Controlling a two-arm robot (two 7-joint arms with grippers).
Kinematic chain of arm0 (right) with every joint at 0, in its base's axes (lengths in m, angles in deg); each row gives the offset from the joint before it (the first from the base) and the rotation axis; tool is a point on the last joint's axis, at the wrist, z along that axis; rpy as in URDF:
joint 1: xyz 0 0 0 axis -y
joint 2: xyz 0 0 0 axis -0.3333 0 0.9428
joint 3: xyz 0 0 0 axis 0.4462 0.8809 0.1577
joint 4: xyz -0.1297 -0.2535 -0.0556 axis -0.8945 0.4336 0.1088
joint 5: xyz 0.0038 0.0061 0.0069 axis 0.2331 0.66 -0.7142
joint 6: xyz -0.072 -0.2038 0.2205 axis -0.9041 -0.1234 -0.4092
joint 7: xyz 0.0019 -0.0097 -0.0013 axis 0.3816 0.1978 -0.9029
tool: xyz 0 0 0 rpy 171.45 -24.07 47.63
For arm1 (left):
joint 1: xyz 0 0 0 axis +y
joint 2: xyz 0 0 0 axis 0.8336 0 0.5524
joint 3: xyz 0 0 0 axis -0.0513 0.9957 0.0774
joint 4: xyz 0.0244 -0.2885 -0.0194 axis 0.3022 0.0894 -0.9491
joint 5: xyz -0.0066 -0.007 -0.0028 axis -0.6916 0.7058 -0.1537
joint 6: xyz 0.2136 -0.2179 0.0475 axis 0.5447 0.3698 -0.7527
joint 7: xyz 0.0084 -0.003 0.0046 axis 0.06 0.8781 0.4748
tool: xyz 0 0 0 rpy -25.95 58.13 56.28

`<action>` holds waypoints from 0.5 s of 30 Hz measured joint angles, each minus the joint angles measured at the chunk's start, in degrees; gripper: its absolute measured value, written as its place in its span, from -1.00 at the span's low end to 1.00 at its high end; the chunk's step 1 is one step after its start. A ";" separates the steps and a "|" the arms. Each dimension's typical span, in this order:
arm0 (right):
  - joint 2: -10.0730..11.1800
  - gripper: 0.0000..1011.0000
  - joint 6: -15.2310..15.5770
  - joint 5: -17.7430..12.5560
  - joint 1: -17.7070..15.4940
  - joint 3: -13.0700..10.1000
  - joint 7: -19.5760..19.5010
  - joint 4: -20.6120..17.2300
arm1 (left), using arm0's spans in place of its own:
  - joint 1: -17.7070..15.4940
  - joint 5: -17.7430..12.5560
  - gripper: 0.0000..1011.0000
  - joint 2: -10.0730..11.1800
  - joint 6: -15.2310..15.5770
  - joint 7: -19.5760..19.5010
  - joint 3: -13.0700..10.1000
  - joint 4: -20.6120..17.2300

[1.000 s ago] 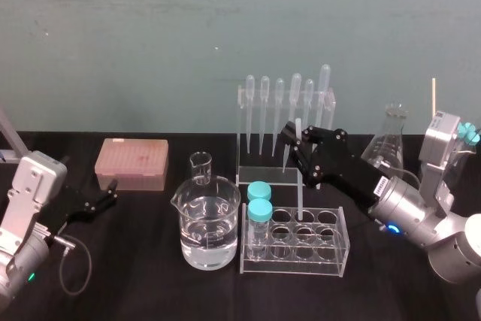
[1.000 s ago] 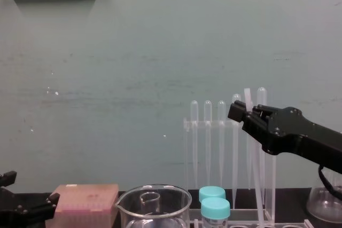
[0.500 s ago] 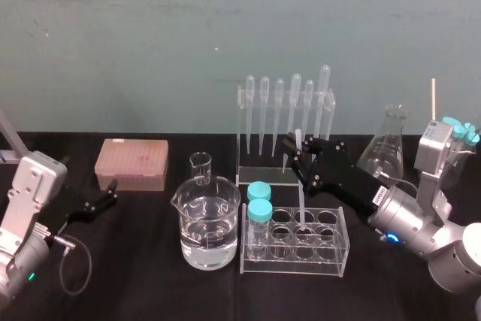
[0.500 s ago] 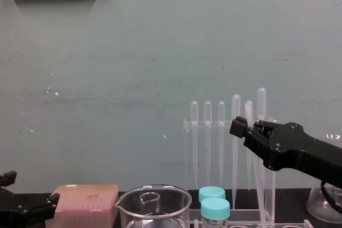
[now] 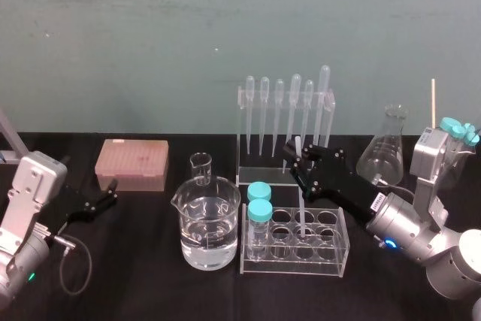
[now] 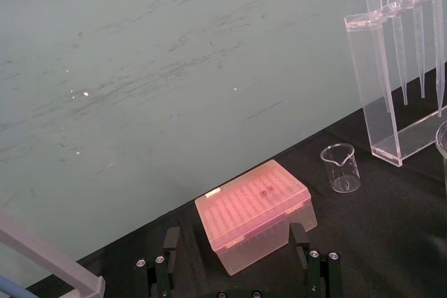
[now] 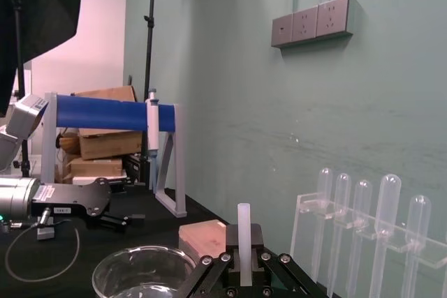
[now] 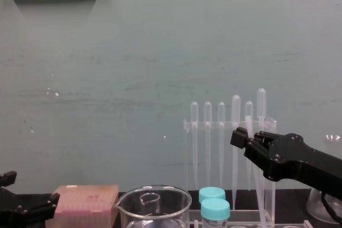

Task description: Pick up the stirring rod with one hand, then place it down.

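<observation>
Above tube rack (image 5: 336, 252) | right gripper (image 5: 300, 162) fingers clamp stirring rod (image 5: 301, 210), near-upright | left gripper (image 5: 110, 193) parked, fingers wide

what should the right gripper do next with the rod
Probably lower slightly, then open: the right gripper is shut on the stirring rod, which stands near upright with its lower end inside a well of the test tube rack.
</observation>
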State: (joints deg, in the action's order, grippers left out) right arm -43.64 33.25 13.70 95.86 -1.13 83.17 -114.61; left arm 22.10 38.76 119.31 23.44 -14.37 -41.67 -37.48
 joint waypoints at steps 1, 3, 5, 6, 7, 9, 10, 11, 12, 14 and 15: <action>-0.04 -0.85 0.00 0.00 0.00 -0.03 0.00 0.12 | 0.00 0.00 0.98 0.00 0.00 0.00 0.00 0.00; -0.18 -0.85 0.03 -0.01 0.05 -0.09 0.00 0.51 | 0.00 0.00 0.98 0.00 0.00 0.00 0.00 0.00; -0.31 -0.85 0.13 -0.01 0.06 -0.15 -0.02 0.81 | 0.00 0.00 0.98 0.00 0.00 0.00 0.00 0.00; -0.34 -0.85 0.16 -0.01 0.06 -0.17 -0.04 0.86 | 0.00 0.00 0.98 0.00 0.00 0.00 0.00 0.00; -0.36 -0.85 0.21 -0.02 0.04 -0.18 -0.06 0.91 | 0.00 0.00 0.98 0.00 0.00 0.00 0.00 0.00; -0.42 -0.85 0.46 -0.01 -0.07 -0.19 -0.16 0.96 | 0.00 0.00 0.98 0.00 0.00 0.00 0.00 0.00; -0.43 -0.85 0.55 -0.01 -0.12 -0.19 -0.21 0.96 | 0.00 0.00 0.98 0.00 0.00 0.00 0.00 0.00; -0.46 -0.85 0.64 0.00 -0.20 -0.19 -0.28 0.97 | 0.00 0.00 0.98 0.00 0.00 0.00 0.00 0.00; -0.48 -0.85 0.69 0.02 -0.23 -0.19 -0.31 0.98 | 0.00 0.00 0.98 0.00 0.00 0.00 0.00 0.00; -0.49 -0.85 0.83 0.05 -0.29 -0.19 -0.39 0.99 | 0.00 0.00 0.98 0.00 0.00 0.00 0.00 0.00; -0.51 -0.85 0.95 0.09 -0.34 -0.19 -0.44 1.03 | 0.00 0.00 0.98 0.00 0.00 0.00 0.00 0.00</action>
State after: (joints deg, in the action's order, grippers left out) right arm -44.15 34.20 13.79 95.51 -1.32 82.73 -113.58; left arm 22.10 38.76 119.32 23.44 -14.37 -41.67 -37.48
